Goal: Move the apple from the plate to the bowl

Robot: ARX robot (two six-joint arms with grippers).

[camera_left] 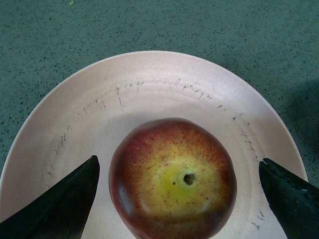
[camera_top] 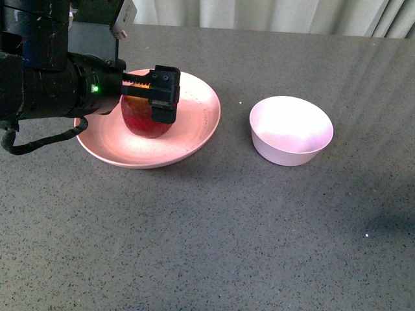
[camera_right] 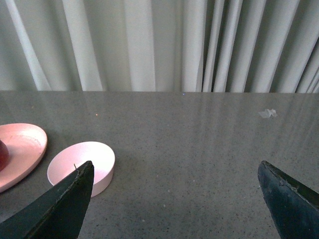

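Note:
The dark-red apple (camera_top: 144, 120) with a yellow patch round its stem dimple sits in the wide salmon-pink plate (camera_top: 198, 123) at the left. My left gripper (camera_top: 163, 94) is open just above the apple, one finger on each side of it. In the left wrist view the apple (camera_left: 173, 180) lies between the two black fingertips (camera_left: 67, 204), with a gap on both sides, on the plate (camera_left: 149, 84). The small pale bowl (camera_top: 291, 129) stands empty to the right of the plate. My right gripper (camera_right: 174, 199) is open and empty; it does not show in the front view.
The dark grey speckled table (camera_top: 214, 233) carries both dishes. Pale curtains (camera_right: 149, 45) hang behind its far edge. The right wrist view shows the bowl (camera_right: 82, 167) and the plate's rim (camera_right: 22, 149), plus a small white scrap (camera_right: 267, 113) farther off.

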